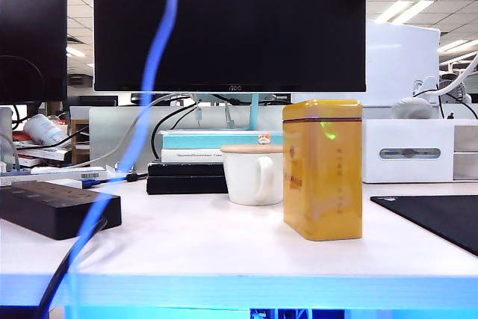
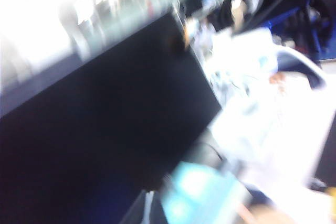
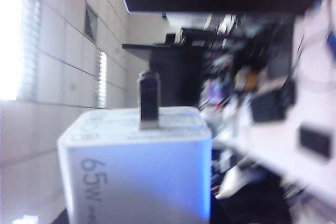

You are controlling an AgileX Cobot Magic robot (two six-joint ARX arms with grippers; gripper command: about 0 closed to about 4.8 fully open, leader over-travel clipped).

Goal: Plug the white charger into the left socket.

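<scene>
I face a white desk (image 1: 224, 248) in an open office. A large dark monitor (image 1: 228, 24) stands at its back, with a second monitor (image 1: 33, 42) off to the left. Overhead, ceiling light panels (image 1: 407, 9) glow in rows. In my right wrist view a pale tiled ceiling (image 3: 58, 51) shows bright light panels (image 3: 102, 77).

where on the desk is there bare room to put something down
Bare tabletop in front of the white mug, between the black power strip and the yellow tin; a narrower strip between tin and black mat. Crowded behind the mug: black box, books.
</scene>
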